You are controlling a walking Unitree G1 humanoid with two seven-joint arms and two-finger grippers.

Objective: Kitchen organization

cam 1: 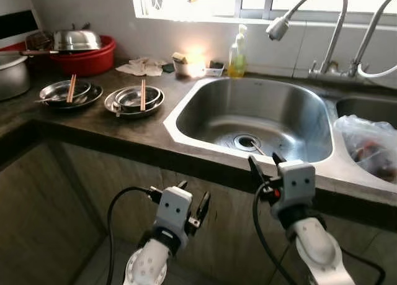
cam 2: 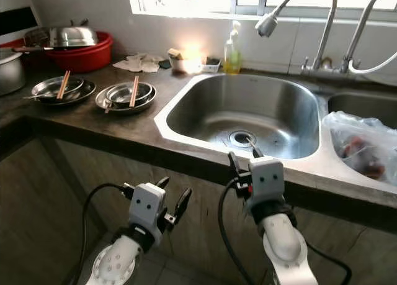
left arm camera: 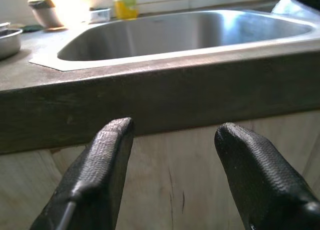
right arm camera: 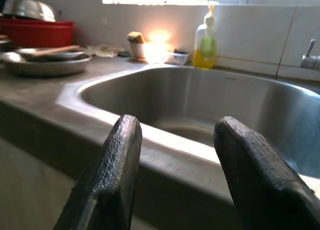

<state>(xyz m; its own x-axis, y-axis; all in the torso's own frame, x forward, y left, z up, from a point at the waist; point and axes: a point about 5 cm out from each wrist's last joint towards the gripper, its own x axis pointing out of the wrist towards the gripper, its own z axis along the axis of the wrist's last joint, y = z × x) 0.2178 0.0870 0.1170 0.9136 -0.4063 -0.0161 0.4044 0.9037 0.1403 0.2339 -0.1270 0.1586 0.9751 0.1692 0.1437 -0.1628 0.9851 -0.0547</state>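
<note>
Dark grey stone countertop [cam 1: 93, 120] along a white tiled wall, with a stainless steel sink basin [cam 1: 260, 114] sunk into it, its round drain [cam 1: 247, 142] near the front. To the robot's left of the basin, two stacks of shallow steel dishes: nearer stack [cam 1: 133, 100] with a pair of wooden chopsticks [cam 1: 142, 94] laid across, farther stack [cam 1: 68, 94] likewise topped with chopsticks [cam 1: 72, 87]. Behind those, a red plastic tub [cam 1: 87, 58] carrying a domed steel lid [cam 1: 75, 40], and the rim of a large grey pot [cam 1: 12, 74] at the picture's edge. Against the wall, crumpled white cloths [cam 1: 141, 66], a small cup [cam 1: 183, 64] lost in window glare, and a clear pump bottle of yellow dish liquid [cam 1: 237, 54]; label too small to read, no writing legible anywhere. Two curved steel taps [cam 1: 322, 30] behind the basin. To the right, a second basin holding a clear plastic bag [cam 1: 369, 142] with something reddish inside. Left gripper [cam 1: 192, 204] held low, in front of the wooden cabinet face under the counter edge, black fingers [left arm camera: 105, 170] spread apart, nothing between them. Right gripper [cam 1: 263, 164] higher, just before the sink's front rim, fingers [right arm camera: 120, 160] likewise parted and empty.
</note>
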